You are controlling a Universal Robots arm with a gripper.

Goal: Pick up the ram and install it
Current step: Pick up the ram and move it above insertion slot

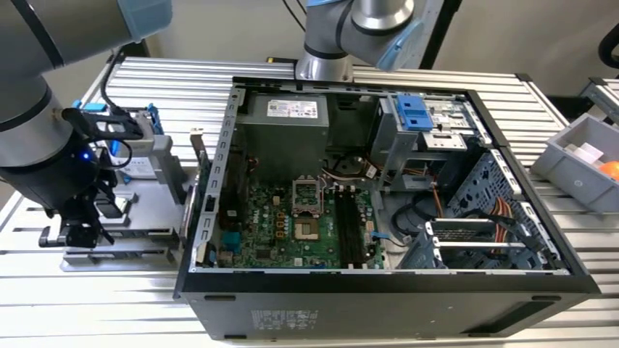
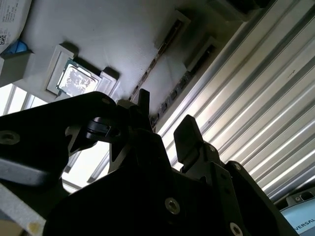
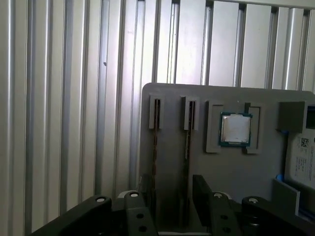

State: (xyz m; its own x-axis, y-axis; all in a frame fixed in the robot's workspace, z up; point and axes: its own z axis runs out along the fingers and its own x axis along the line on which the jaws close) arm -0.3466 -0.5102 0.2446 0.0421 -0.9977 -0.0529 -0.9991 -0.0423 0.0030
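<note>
While the gripper (image 3: 170,194) hangs fingers apart, we judge the light, brittle ram (image 3: 188,142) best pinched mid-length.

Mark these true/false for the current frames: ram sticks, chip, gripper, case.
1. Two ram sticks stand on edge in slots of the gray tray. True.
2. The square silver chip lies loose on the slatted table. False: it sits in a pocket of the tray.
3. The gripper is above the tray, outside the computer case. True.
4. The gripper is shut on a stick. False: its jaws stand apart, and both sticks sit in their slots.
5. The case is closed. False: its side is open, with the motherboard exposed.
</note>
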